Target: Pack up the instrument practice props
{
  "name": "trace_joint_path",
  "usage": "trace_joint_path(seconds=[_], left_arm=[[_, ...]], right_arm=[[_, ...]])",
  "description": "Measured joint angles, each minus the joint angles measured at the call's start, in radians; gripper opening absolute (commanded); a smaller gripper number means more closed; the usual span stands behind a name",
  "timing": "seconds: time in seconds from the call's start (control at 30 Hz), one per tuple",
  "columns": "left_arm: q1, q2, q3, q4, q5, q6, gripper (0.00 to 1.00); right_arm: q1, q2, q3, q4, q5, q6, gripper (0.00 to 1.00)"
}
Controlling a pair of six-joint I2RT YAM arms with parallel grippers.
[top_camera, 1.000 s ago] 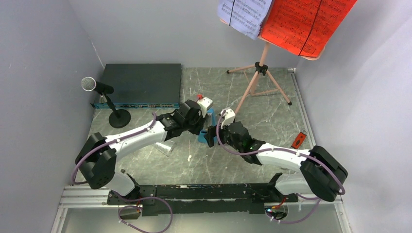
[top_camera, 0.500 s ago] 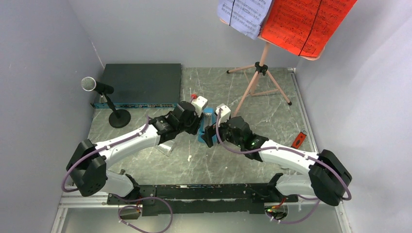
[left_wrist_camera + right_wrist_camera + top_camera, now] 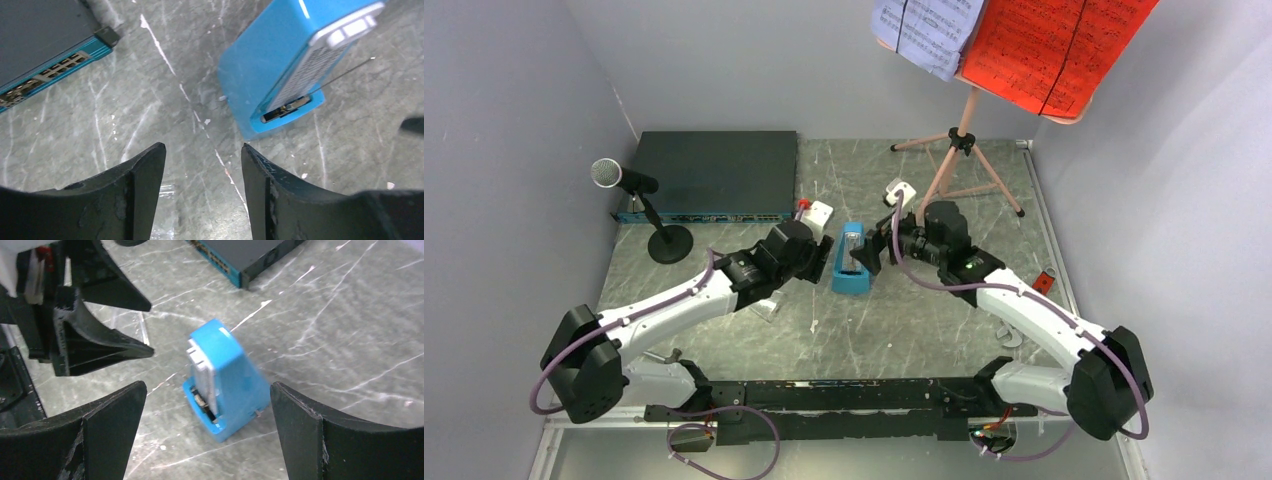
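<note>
The small blue pyramid metronome sits on the table between my two grippers, free of both. My left gripper is open and empty just left of it; in the left wrist view the metronome lies ahead of the gripper. My right gripper is open just right of it, its jaws wide and short of the metronome. The black microphone stands at the far left. The pink music stand at the back holds red sheets and lavender sheets.
A large flat black electronics box lies at the back left, also in the left wrist view. A red-handled tool lies near the right wall. The tripod's legs spread just behind my right arm.
Both grippers have drawn back from the metronome: the left one to the left, the right one upward. The metronome now shows uncovered between them.
</note>
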Motion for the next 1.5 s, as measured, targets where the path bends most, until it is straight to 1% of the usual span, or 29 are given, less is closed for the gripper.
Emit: trace_joint_path(seconds=[0.13,0.27,0.37,0.47,0.6,0.7,0.8,0.93,1.03,1.17,1.3,1.5], left_arm=[[0.000,-0.015,-0.021,0.014,-0.054,0.000,0.73],[0.000,-0.025,-0.038,0.025,-0.098,-0.001,0.77],[0.000,-0.042,-0.054,0.039,-0.127,-0.002,0.77],[0.000,-0.061,-0.063,0.044,-0.151,-0.002,0.78],[0.000,-0.089,-0.079,0.062,-0.179,-0.006,0.79],[0.000,-0.108,-0.094,0.072,-0.194,-0.009,0.79],[0.000,-0.118,-0.101,0.079,-0.202,-0.010,0.79],[0.000,-0.118,-0.101,0.080,-0.206,-0.017,0.79],[0.000,-0.119,-0.101,0.080,-0.207,-0.018,0.79],[0.000,-0.140,-0.111,0.081,-0.207,-0.018,0.79],[0.000,-0.163,-0.119,0.086,-0.207,-0.018,0.79],[0.000,-0.167,-0.122,0.111,-0.190,-0.016,0.79]], right_arm=[[-0.051,0.051,0.065,-0.010,-0.068,-0.050,1.00],[-0.051,0.156,0.150,-0.014,-0.156,-0.098,0.99],[-0.050,0.228,0.197,-0.021,-0.197,-0.123,0.94],[-0.050,0.286,0.225,-0.023,-0.212,-0.140,0.84],[-0.048,0.328,0.232,-0.027,-0.213,-0.146,0.72],[-0.035,0.333,0.232,-0.032,-0.193,-0.145,0.67],[0.002,0.330,0.232,-0.031,-0.134,-0.142,0.58],[0.061,0.309,0.217,-0.023,-0.014,-0.121,0.41],[0.114,0.279,0.188,-0.005,0.090,-0.105,0.34],[0.164,0.245,0.158,0.003,0.214,-0.074,0.20],[0.209,0.219,0.136,0.003,0.367,-0.002,0.18],[0.272,0.215,0.134,-0.013,0.642,0.147,0.22]])
